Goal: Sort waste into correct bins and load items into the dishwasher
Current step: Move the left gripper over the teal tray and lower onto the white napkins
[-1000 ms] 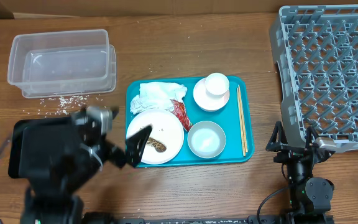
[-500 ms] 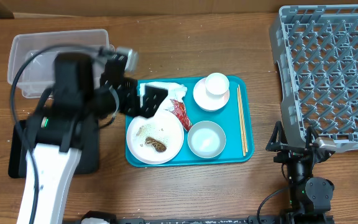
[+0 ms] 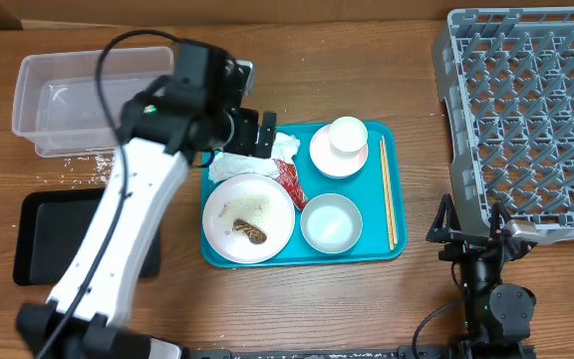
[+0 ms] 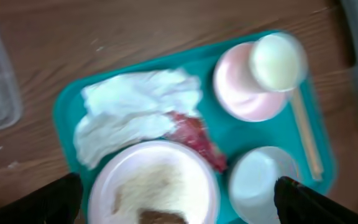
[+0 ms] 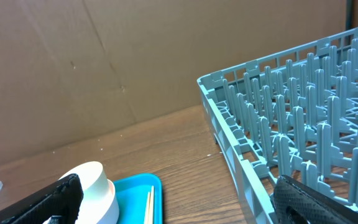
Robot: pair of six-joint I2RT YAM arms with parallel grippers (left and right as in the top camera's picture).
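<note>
Worktop (image 3: 347,80) is brown wood, backed by a cardboard wall (image 5: 73,62). Counted on one teal tray (image 3: 372,239):
- one plate (image 3: 272,211) with one brown scrap (image 3: 252,235)
- two bowls (image 3: 330,222), the far one topped by one cup (image 3: 347,135)
- one chopstick pair (image 3: 388,194) at the right
- one tissue (image 3: 235,165)
- one red wrapper (image 3: 289,179)

Rice grains (image 3: 93,160) are scattered near the clear tub (image 3: 58,110), far left. Black tray (image 3: 58,239) is placed near left, grey rack (image 3: 531,120) far right. Left claw (image 3: 257,135) is spread above the tissue, nothing pinched. Right claw (image 3: 470,221) is spread beside the rack.

Matt wood table (image 3: 347,60); tub (image 3: 58,115) clear plastic; black tray (image 3: 43,234) matt; teal tray (image 3: 372,244) smooth plastic; rack (image 3: 526,120) grey plastic; tissue (image 4: 135,109) crumpled paper.
</note>
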